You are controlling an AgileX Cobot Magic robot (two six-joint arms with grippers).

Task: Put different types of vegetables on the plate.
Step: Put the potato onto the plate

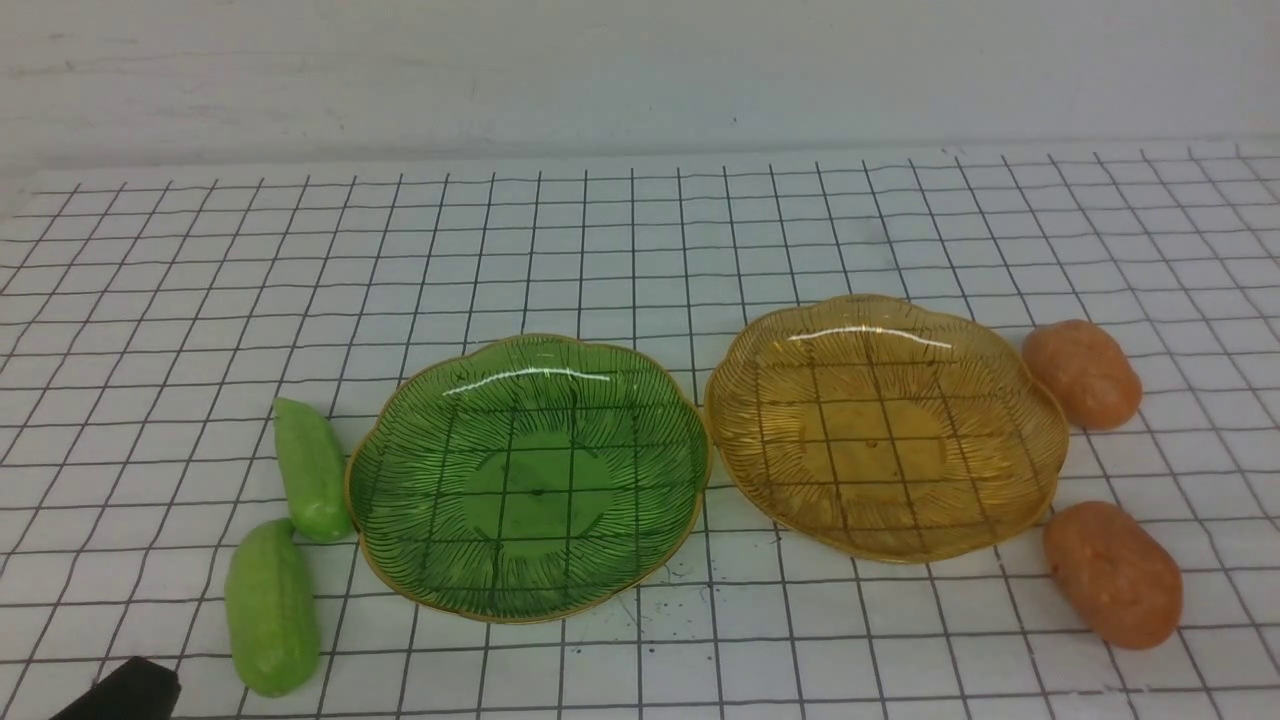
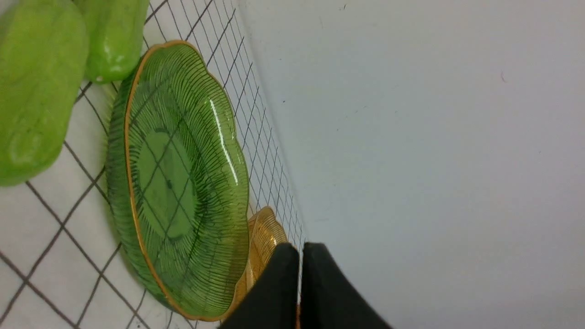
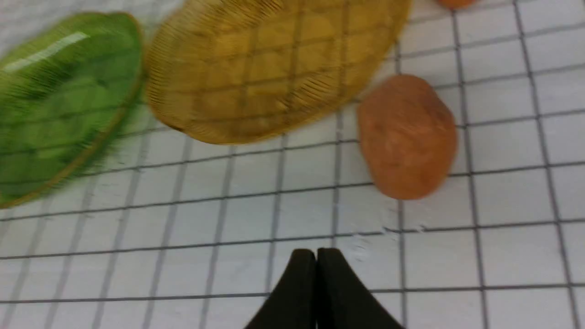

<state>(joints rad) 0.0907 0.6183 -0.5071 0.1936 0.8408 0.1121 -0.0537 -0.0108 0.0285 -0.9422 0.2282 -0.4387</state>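
Vegetables, four in all, lie on the counter [image 1: 640, 250], and none of them is on a plate.

I begin at the left. My left hand [image 2: 300, 249] shows in the front view only as a black corner at the near left edge, near the near cucumber [image 1: 271, 608]. In the left wrist view its two fingers are pressed flat together, clenched on nothing.

The near cucumber is smooth and light green and lies on its side. Behind it, a little to the right, lies the far cucumber [image 1: 312, 468]. Their ends meet or almost meet; I cannot tell which. The far cucumber's near end is right against the left rim of the green plate [image 1: 530, 490].

This plate is of ribbed, see-through green with a thin gold edge, and it is empty. To its right and slightly farther back is the amber plate [image 1: 885, 425], of the same shape and also empty. The two rims are just beside each other, touching or nearly so.

At the right of the amber plate are two orange-brown potatoes. The far potato [image 1: 1082, 373] is just beside the far right rim, and the near potato [image 1: 1113, 573] is just beside the near right rim. The two are apart from each other.

My right hand [image 3: 316, 253] appears only in its own wrist view, which is a little blurred. Its fingers are closed together and empty, over bare counter near the near potato but not touching it.
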